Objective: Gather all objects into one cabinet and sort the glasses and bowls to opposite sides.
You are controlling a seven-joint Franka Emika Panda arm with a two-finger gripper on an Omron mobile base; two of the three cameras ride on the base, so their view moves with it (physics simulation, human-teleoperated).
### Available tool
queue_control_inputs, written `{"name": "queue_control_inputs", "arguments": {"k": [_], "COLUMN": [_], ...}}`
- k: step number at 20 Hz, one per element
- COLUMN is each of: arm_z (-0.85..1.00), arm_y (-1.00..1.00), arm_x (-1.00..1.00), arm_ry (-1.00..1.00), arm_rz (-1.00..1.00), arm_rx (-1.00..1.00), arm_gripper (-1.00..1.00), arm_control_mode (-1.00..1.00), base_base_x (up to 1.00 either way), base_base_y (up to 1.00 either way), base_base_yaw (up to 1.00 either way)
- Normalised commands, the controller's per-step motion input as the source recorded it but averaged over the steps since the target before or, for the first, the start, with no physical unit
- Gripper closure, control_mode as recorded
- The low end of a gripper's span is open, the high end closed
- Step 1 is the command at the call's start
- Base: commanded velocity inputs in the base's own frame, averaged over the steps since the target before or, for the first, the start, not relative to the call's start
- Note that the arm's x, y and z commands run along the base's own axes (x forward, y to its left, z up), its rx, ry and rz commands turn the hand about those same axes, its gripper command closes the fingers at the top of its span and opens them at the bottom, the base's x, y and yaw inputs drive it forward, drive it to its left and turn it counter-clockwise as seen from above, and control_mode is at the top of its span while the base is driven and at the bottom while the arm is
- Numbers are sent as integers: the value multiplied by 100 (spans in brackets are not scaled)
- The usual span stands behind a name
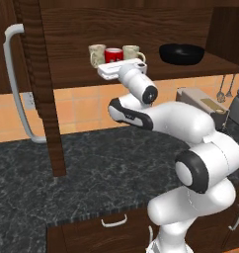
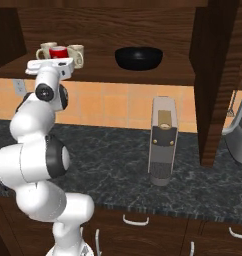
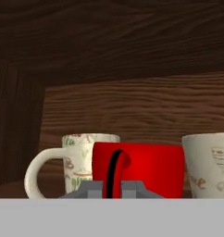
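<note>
While the cabinet (image 1: 141, 29) spans the top of both base views with its door (image 1: 40, 89) swung open at upper left, the black bowl (image 1: 181, 53) sits on the right of its shelf. Left of centre, two mugs (image 1: 97, 53) (image 1: 132, 52) flank the red cup (image 1: 113, 54), all close together. In front of the cup, the gripper (image 1: 116, 69) is at shelf height; whether its fingers are spread or closed, I cannot tell.

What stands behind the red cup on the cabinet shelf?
A cream mug stands behind the red cup, handle out to the side; the cup covers part of its body. Beyond is the cabinet's wooden back wall. A second mug stands beside the cup.
</note>
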Motion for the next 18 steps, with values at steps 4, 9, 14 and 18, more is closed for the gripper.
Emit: {"name": "queue_control_inputs", "arguments": {"k": [4,9,14,18], "arm_z": [-5,0,0,3], "arm_y": [10,6,0,-7], "arm_x": [15,-10,-28,-1], "arm_ry": [0,0,1,2], "arm_rz": [0,0,0,0], "arm_rx": [0,0,0,2], "arm_gripper": [100,100,100,100], "arm_control_mode": [-100,-100,-100,-100], "base_base_x": [0,0,0,0], "base_base_y": [0,0,0,0], "base_base_yaw": [0,0,0,0]}}
